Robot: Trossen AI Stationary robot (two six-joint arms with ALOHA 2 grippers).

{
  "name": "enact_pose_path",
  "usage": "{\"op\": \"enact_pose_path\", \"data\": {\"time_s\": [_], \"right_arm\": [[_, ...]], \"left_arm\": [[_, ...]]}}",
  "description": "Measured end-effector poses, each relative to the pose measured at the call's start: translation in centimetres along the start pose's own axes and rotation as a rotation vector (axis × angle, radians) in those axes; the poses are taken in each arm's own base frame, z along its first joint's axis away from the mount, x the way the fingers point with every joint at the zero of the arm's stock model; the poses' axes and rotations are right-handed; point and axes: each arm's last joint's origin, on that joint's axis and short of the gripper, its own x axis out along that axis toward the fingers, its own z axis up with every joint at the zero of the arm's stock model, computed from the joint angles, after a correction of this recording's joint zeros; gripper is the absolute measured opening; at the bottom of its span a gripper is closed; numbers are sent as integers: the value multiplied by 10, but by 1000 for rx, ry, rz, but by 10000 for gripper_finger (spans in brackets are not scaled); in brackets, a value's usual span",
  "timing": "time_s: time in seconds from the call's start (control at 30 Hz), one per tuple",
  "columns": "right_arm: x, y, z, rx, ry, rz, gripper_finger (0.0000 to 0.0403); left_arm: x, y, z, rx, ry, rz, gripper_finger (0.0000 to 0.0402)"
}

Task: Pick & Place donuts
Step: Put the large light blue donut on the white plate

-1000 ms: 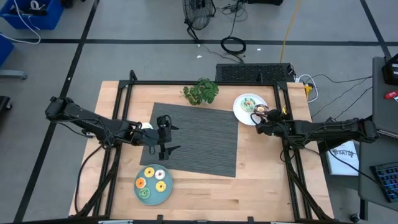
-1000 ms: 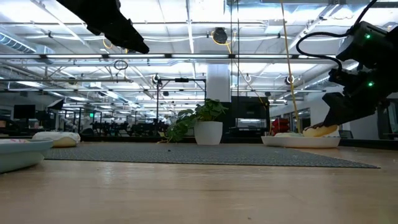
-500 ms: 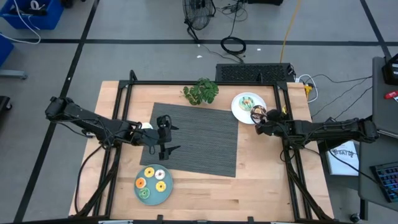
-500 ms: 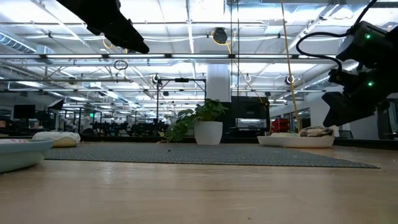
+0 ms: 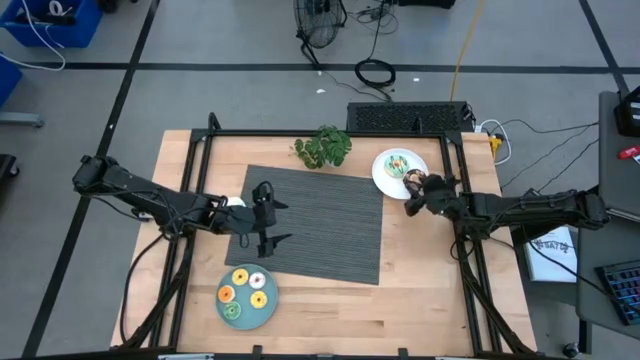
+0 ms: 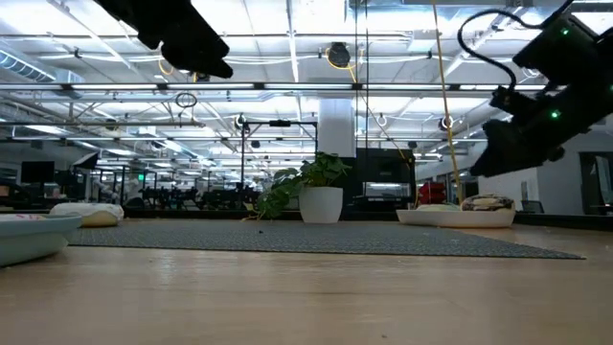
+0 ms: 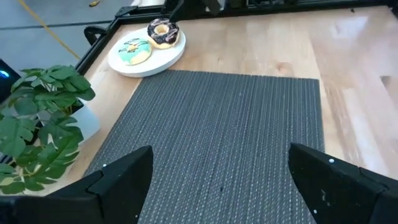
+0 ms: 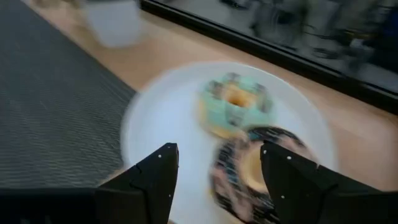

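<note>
Teal plate near the surface's front edge carries five donuts from above; the white plate at the far right has two more, with the right gripper at its rim. Level with the surface, that gripper hangs just above the plate. Left wrist: left gripper over the woven grey mat, fingers spread, empty. Right wrist: fingers apart, empty, the glossy chocolate ring right ahead between them, beside the teal-iced donut.
</note>
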Motion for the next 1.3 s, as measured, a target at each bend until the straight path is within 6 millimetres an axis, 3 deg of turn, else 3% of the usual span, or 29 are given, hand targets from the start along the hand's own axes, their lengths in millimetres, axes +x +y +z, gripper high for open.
{"op": "enact_pose_path", "data": {"time_s": [0.37,0.5,0.63,0.77,1.13,1.3], "right_arm": [[-7,25,23,25,-137,536,210],[-13,32,22,9,-268,760,210],[-23,35,22,16,-423,931,210],[-29,36,23,19,-489,978,210],[-29,37,22,25,-488,961,210],[-29,37,22,24,-488,963,210]], "left_arm": [[-1,0,-10,-2,99,-20,365],[-4,-4,-22,48,228,-97,365],[-13,-9,-37,84,345,-5,365],[-25,-8,-53,38,463,146,365],[-44,12,-77,-452,731,454,365],[-45,22,-95,-561,866,548,365]]}}
